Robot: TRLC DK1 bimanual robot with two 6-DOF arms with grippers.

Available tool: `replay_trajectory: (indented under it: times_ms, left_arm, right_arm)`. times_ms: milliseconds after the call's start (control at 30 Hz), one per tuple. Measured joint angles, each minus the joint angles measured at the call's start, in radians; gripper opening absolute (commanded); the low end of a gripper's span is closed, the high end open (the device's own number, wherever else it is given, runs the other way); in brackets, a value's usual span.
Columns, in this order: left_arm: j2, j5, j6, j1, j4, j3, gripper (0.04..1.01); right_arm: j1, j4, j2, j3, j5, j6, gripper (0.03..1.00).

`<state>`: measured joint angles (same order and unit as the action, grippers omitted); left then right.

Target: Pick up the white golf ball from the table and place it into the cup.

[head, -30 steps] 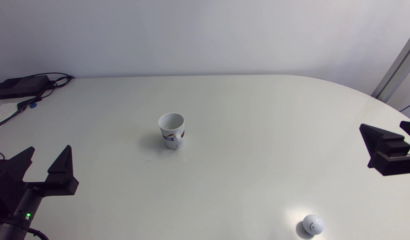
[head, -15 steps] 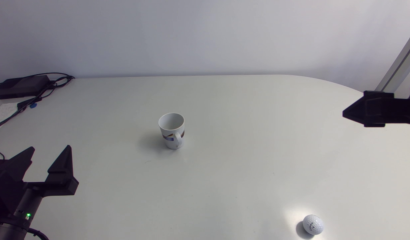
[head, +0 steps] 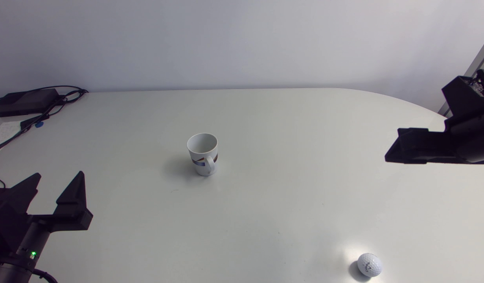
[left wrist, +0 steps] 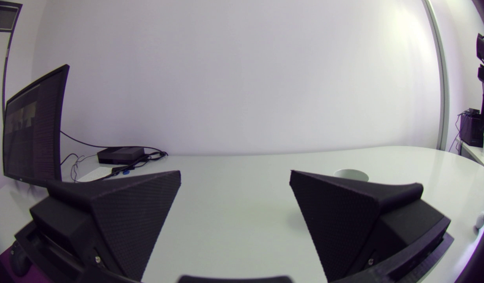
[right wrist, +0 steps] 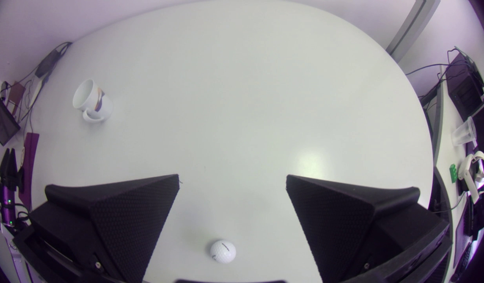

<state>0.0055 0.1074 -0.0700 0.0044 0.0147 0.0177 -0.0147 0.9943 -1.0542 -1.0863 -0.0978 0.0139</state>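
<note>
The right gripper (right wrist: pixel 232 179) is swinging in toward the cup (head: pixel 203 153). A second ago it was sitting higher and far to the cup's right, with its fingers pointing at the far wall. Now it is hanging lower and turned side-on in the head view, its tip aimed toward the cup and nearer to it than before, though still well apart. Its fingers are standing spread wide and are gripping nothing. Its wrist view is looking down on the table (head: pixel 289 196).

The white golf ball (head: pixel 369 264) is lying on the table well to the cup's right and nearer the front edge. It is showing under the gap between the right gripper's fingers, touching neither, and it is resting where it was in both earlier frames.

The cup is standing upright with its handle facing the front edge, also unmoved. The left gripper (head: pixel 59 174) is staying put, left of the cup and nearer the front, with its fingers spread and empty.
</note>
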Motion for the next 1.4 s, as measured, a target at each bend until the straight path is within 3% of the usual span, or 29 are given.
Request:
replay_trajectory:
  times_ms: [733,1400]
  left_arm:
    - [0.0,0.0,0.0,0.0,0.0,0.0,0.993]
    - [0.0,0.0,0.0,0.0,0.0,0.0,0.993]
  right_arm:
    - [0.138,-0.013,-0.104,0.226,0.105,-0.059,0.959]
    - [0.14,-0.031,-0.234,0.293,0.093,-0.056,0.959]
